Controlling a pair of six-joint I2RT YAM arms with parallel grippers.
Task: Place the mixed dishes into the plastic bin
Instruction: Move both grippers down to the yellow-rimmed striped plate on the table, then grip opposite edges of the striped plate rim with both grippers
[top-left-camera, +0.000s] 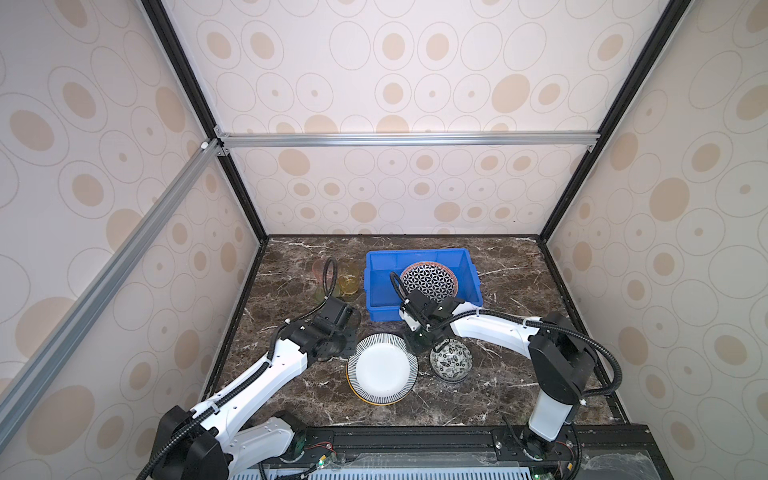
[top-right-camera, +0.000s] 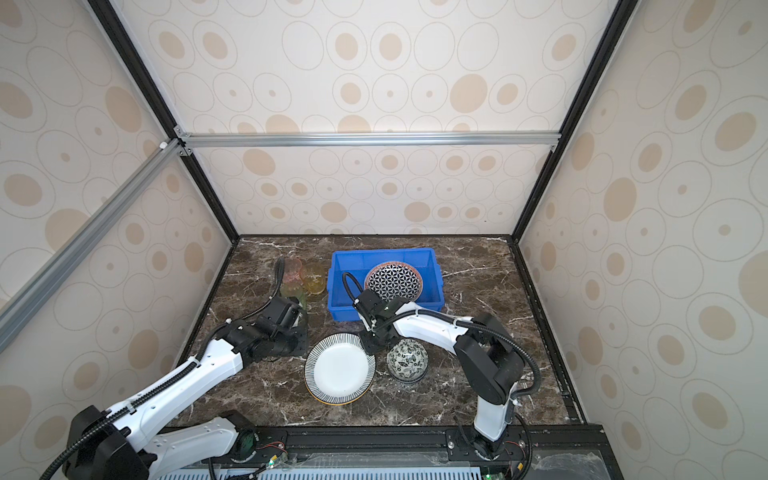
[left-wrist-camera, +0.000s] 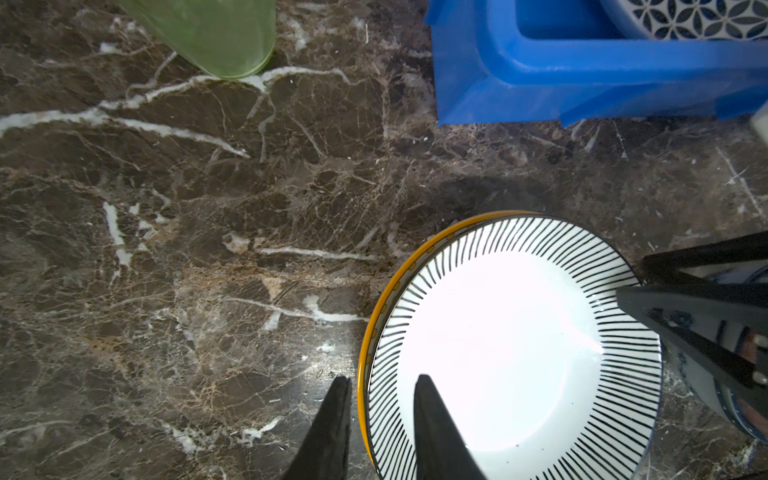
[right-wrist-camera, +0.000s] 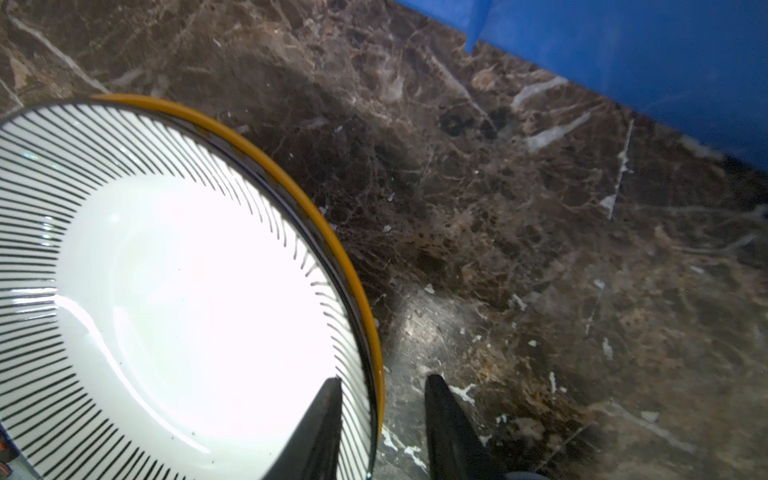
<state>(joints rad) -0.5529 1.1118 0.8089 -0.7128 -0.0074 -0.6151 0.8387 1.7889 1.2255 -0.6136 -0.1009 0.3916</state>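
Note:
A striped plate (top-left-camera: 382, 368) (top-right-camera: 338, 370) lies on a yellow-rimmed plate (left-wrist-camera: 376, 316) at the table's front middle. My left gripper (left-wrist-camera: 382, 380) is part open above the left rim of the stack, one finger over the striped plate (left-wrist-camera: 511, 345) and one outside. My right gripper (right-wrist-camera: 384, 378) straddles the opposite rim, open, its outer finger clear of the yellow edge (right-wrist-camera: 291, 183). Behind stands the blue plastic bin (top-left-camera: 376, 307) (top-right-camera: 345, 309) with a geometric plate (top-left-camera: 428, 282) in it. A floral bowl (top-left-camera: 451, 359) sits right of the plates.
Pink (top-left-camera: 322, 268), amber (top-left-camera: 349, 280) and green (top-left-camera: 322, 293) tumblers stand left of the bin, behind my left wrist. The green tumbler (left-wrist-camera: 216, 33) shows in the left wrist view. Patterned walls enclose the marble table (top-left-camera: 498, 395) on three sides.

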